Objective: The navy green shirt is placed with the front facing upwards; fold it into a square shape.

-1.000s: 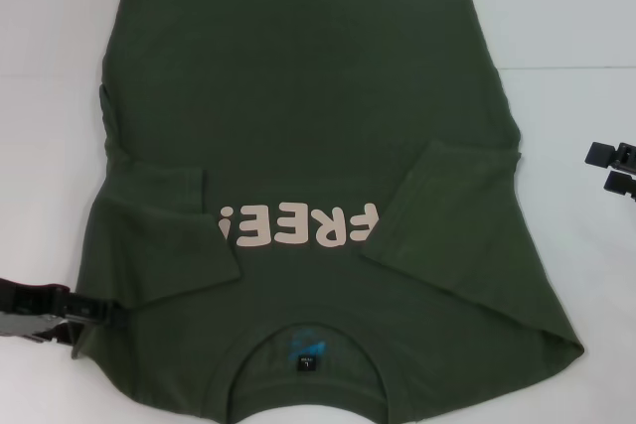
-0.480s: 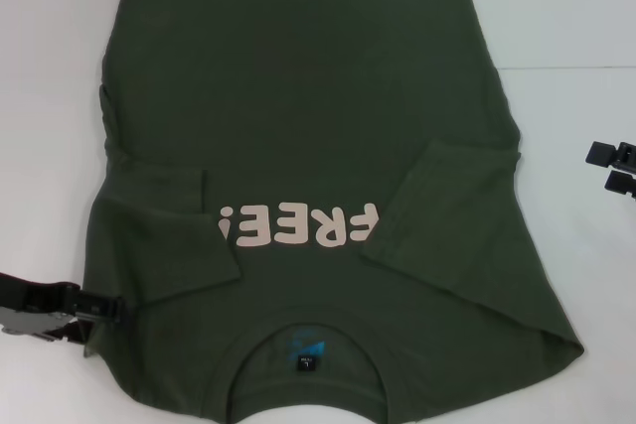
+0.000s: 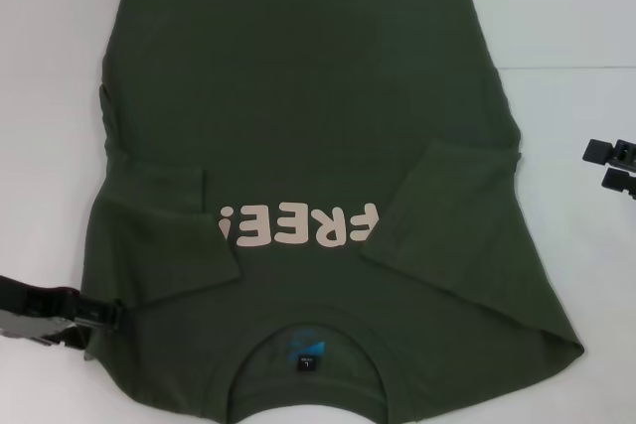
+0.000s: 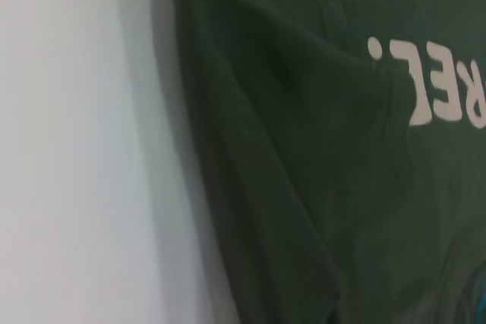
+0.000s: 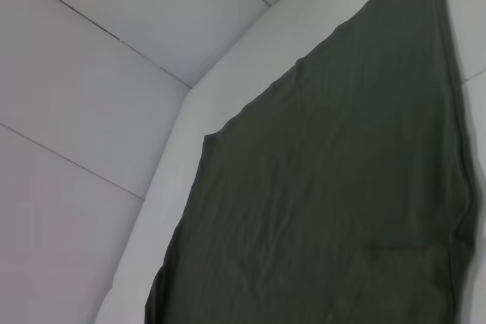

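Left pincer (image 3: pixel 117 315) dropped slightly at shirt (image 3: pixel 308 126) edge, jaws unclear; right pincer (image 3: pixel 594 166) wide, parked apart.

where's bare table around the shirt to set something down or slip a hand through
Bare white table flanks the navy green shirt on the robot's left, beyond the left gripper. Another patch lies between the shirt and the right gripper. The near edge is crowded: the collar runs out of view.

Pink "FREE!" on navy green shirt (image 3: pixel 298 126)
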